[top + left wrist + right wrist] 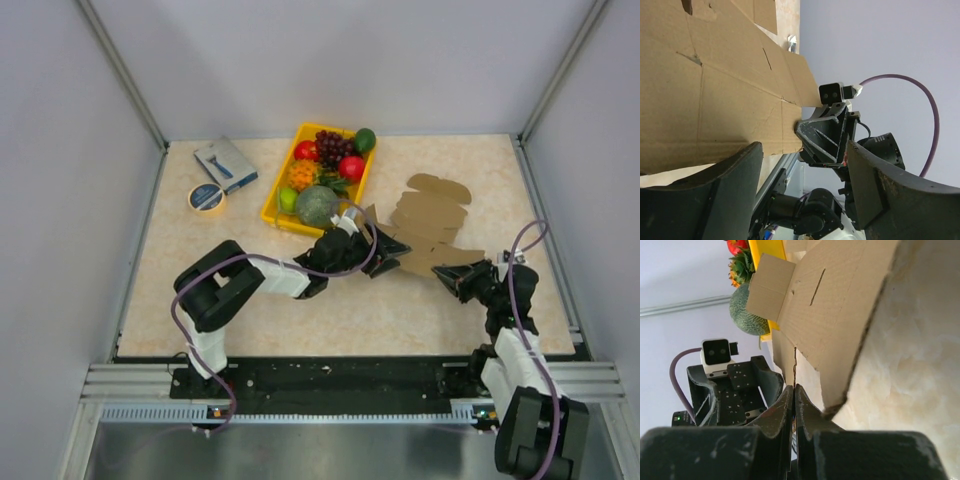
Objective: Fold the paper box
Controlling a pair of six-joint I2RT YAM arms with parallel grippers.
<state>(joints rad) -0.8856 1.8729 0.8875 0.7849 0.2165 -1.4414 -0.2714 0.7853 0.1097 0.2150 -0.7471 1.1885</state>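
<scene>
The paper box (432, 215) is a flat brown cardboard sheet with flaps, lying right of the table's centre. My right gripper (445, 277) is at its near edge, shut on a thin flap. In the right wrist view that flap runs edge-on into the closed gripper (794, 390), and the rest of the paper box (840, 300) rises a little off the table. My left gripper (392, 246) stands at the sheet's left edge. In the left wrist view it (805, 165) is open with nothing between its fingers; the paper box (715, 90) lies just beyond the left finger (715, 195).
A yellow tray (275, 205) full of fruit sits behind the left gripper, its melon (742, 310) close to the sheet's corner. A tape roll (207, 197) and a blue-grey packet (225, 165) lie at the far left. Walls enclose the table on three sides.
</scene>
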